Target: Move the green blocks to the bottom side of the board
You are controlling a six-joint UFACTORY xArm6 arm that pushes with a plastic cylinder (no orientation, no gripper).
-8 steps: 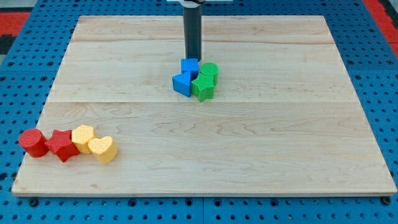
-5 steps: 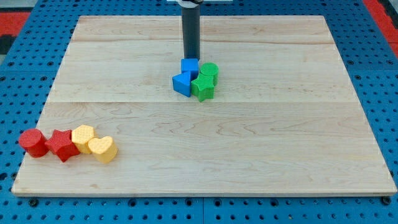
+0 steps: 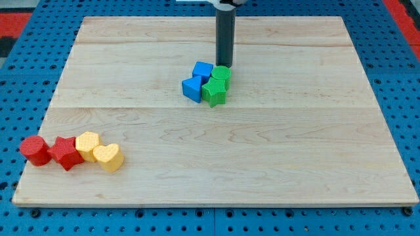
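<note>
- Rod: one dark, straight, upright rod, entering from the view's top edge, slightly right of centre; its mount is cut off by the frame.
- My tip (image 3: 226,65): lower end of the rod, set on the board directly above the green cylinder (image 3: 221,74) in the view. It appears to touch that block's far edge, though the angle leaves this uncertain. It carries no jaws and holds nothing.
- Green blocks, two: the cylinder, and a green star-like block (image 3: 214,92) touching it on the bottom side. Both sit in the board's upper middle, well apart from the bottom edge.
- Blue blocks, two: a blue cube (image 3: 202,70) just left of the cylinder, and a blue wedge-like block (image 3: 191,88) beside the star.
- Bottom-left row, touching in sequence: red cylinder (image 3: 34,150), red star (image 3: 64,152), yellow block (image 3: 87,145), yellow heart (image 3: 108,157).
- Support: wooden board (image 3: 295,151) on a blue pegboard (image 3: 410,98).
</note>
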